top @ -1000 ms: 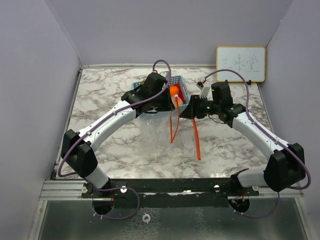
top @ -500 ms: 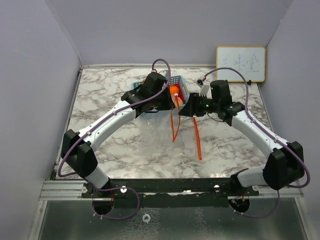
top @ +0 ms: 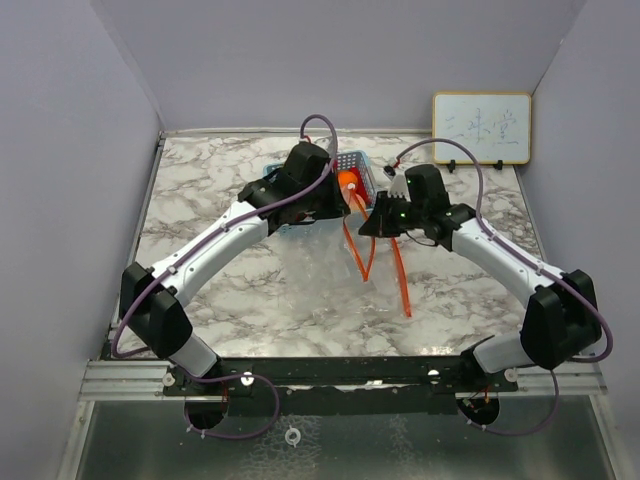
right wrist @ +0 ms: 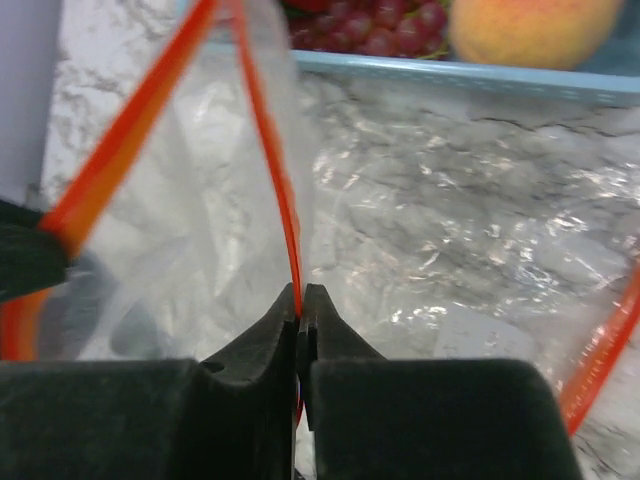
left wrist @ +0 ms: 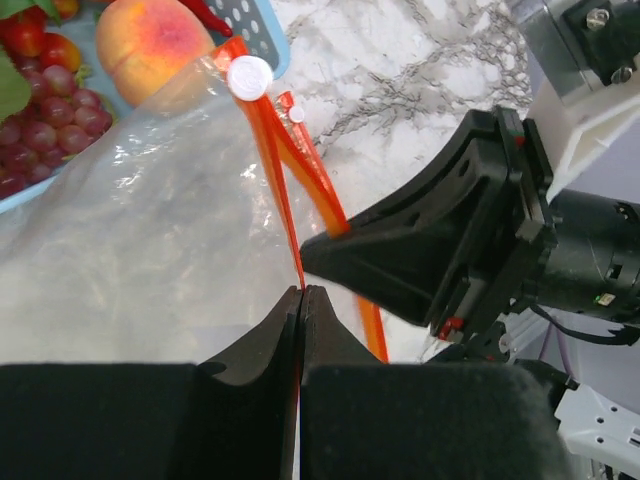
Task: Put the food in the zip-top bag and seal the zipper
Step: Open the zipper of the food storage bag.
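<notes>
The clear zip-top bag (top: pixel 330 270) lies on the marble table in front of the blue basket (top: pixel 352 165). Its orange-red zipper (top: pixel 400 275) is split into two strips. My left gripper (left wrist: pixel 301 292) is shut on one strip of the zipper (left wrist: pixel 270 150). My right gripper (right wrist: pixel 300 290) is shut on the other strip (right wrist: pixel 270 150), holding the mouth apart. The food sits in the basket: a peach (left wrist: pixel 150 45), purple grapes (left wrist: pixel 40 135) and red pieces, with the peach (right wrist: pixel 530 25) and grapes (right wrist: pixel 370 30) also in the right wrist view.
A small whiteboard (top: pixel 481 127) leans on the back wall at the right. Grey walls close in both sides of the marble table (top: pixel 200 200). The two arms meet just in front of the basket.
My right gripper has moved left toward the left gripper with its zipper strip. The free orange strip ends have swung to the right over the table.
</notes>
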You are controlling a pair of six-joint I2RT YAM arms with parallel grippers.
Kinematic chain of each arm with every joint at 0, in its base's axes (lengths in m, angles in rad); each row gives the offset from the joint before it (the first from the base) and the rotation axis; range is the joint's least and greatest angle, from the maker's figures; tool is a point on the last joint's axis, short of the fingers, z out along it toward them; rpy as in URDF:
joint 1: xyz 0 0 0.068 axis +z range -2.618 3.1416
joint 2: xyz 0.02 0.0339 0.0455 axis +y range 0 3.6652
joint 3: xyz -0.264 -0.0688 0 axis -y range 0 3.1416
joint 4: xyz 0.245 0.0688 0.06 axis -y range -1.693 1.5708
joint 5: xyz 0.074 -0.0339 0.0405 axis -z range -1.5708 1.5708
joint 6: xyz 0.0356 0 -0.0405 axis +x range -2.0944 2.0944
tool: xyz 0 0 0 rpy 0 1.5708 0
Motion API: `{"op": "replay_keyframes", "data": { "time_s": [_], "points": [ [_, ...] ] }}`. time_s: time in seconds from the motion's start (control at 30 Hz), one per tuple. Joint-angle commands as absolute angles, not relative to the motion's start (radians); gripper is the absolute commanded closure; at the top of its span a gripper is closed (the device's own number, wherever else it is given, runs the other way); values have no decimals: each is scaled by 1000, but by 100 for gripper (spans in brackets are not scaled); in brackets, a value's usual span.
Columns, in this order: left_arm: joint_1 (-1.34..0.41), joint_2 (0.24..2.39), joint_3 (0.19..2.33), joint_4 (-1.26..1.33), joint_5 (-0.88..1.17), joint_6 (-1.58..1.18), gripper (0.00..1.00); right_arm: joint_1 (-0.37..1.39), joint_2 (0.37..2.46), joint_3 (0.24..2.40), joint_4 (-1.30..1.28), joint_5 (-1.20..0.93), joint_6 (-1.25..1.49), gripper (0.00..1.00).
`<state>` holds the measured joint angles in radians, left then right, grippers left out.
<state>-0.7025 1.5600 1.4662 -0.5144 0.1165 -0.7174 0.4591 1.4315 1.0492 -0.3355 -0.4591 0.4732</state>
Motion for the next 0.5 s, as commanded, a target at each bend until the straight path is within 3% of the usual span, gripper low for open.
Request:
{"op": "replay_keyframes", "data": {
  "time_s": [0.0,0.13,0.23,0.47],
  "points": [
    [-709,1488,1547,-711,-20,-652,100,460,1406,1115,-443,-196,416,98],
    [-708,1485,1568,-887,-225,-623,98,460,1367,1152,-458,-136,377,98],
    [-708,1495,1591,-888,-218,-634,79,467,1350,1175,-436,-168,363,98],
    [-708,1517,1618,-762,-69,-699,46,552,1376,1283,-404,-219,360,98]
  ]
}}
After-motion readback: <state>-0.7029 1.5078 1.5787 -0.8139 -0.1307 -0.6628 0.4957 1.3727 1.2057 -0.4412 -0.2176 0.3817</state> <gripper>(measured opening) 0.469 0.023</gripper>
